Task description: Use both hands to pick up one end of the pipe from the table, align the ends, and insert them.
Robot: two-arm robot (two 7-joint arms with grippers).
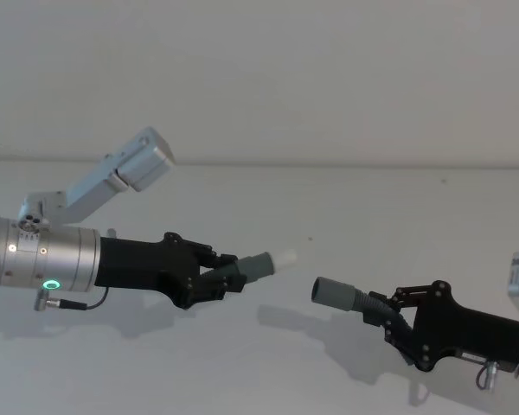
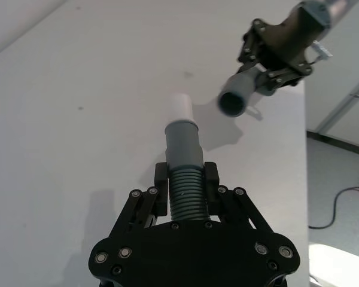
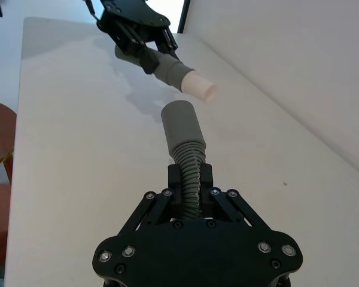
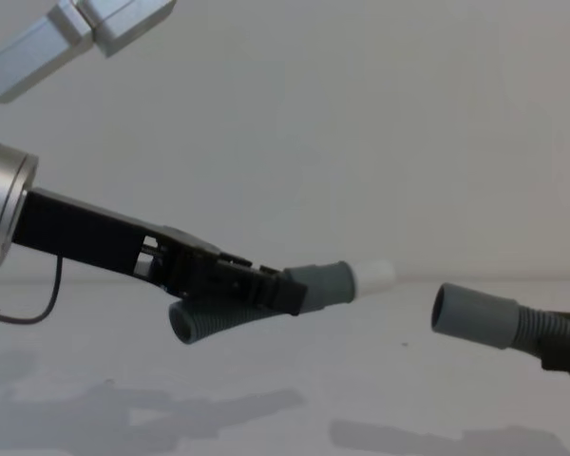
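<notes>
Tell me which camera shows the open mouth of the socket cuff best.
The left wrist view: it looks into the socket cuff, held by the right gripper. Chest view shows the mouth obliquely; head view likewise; right wrist view sees it from behind.

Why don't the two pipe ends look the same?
The left claw holds the cuff with a narrower white tip; the right claw holds an open socket cuff, all grey and hollow. The tip sits a little higher than the socket, with a gap between them. Both cuffs are smooth, grey, on ribbed hose, held above the table.
</notes>
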